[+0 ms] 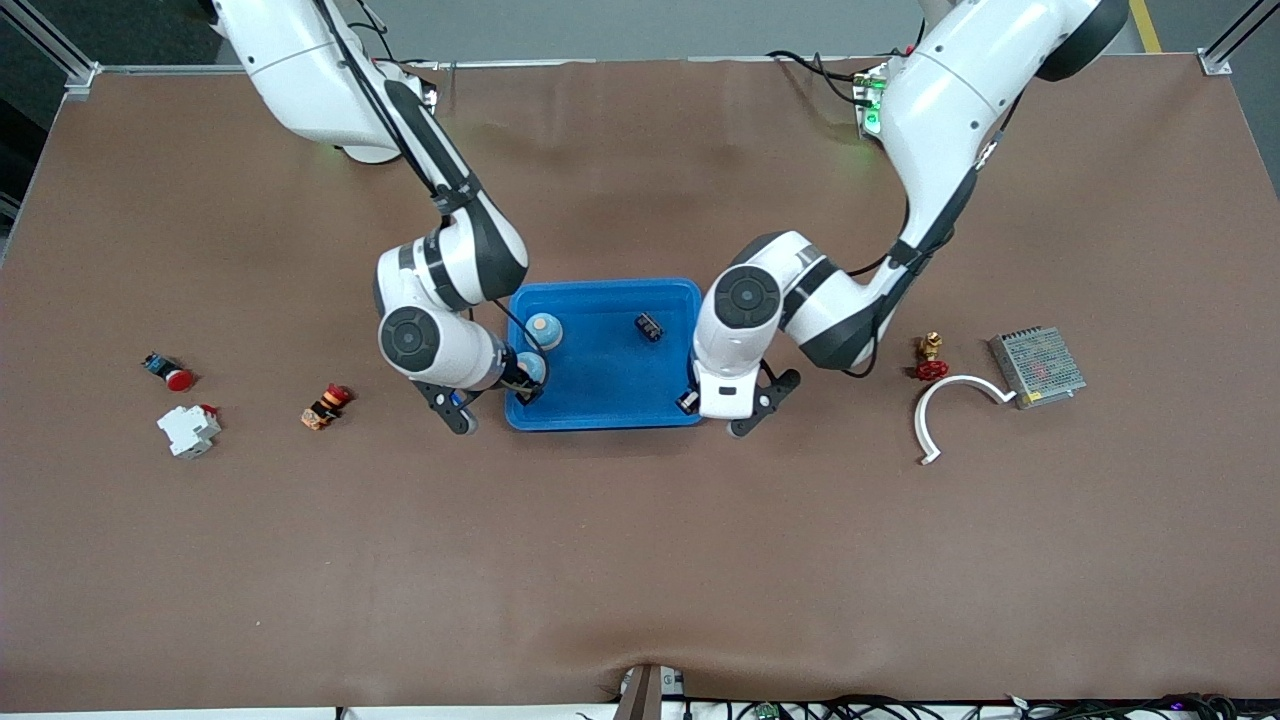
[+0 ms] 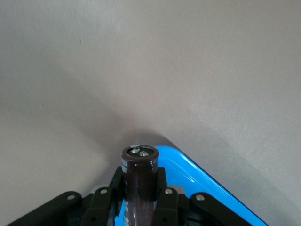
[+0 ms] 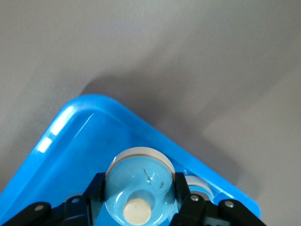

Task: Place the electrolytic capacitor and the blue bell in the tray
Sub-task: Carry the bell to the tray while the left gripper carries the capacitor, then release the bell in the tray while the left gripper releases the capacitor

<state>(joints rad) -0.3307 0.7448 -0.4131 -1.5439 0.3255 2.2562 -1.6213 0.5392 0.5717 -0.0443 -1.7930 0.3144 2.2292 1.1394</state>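
Note:
The bright blue tray (image 1: 600, 385) lies mid-table. In it are a blue bell (image 1: 544, 330) and a small black capacitor (image 1: 649, 326). My right gripper (image 1: 527, 385) is shut on a second blue bell (image 1: 530, 367) over the tray corner at the right arm's end, nearer the camera. In the right wrist view this bell (image 3: 141, 188) sits between the fingers of the right gripper (image 3: 139, 195), over the tray (image 3: 75, 150). My left gripper (image 1: 688, 402) is shut on a dark brown electrolytic capacitor (image 2: 139, 179) at the tray's other near corner (image 2: 207, 181).
Toward the right arm's end lie a red push button (image 1: 168, 371), a white breaker (image 1: 188, 429) and a small orange and red part (image 1: 326, 405). Toward the left arm's end lie a brass valve (image 1: 930, 356), a white curved clip (image 1: 950, 400) and a metal power supply (image 1: 1037, 365).

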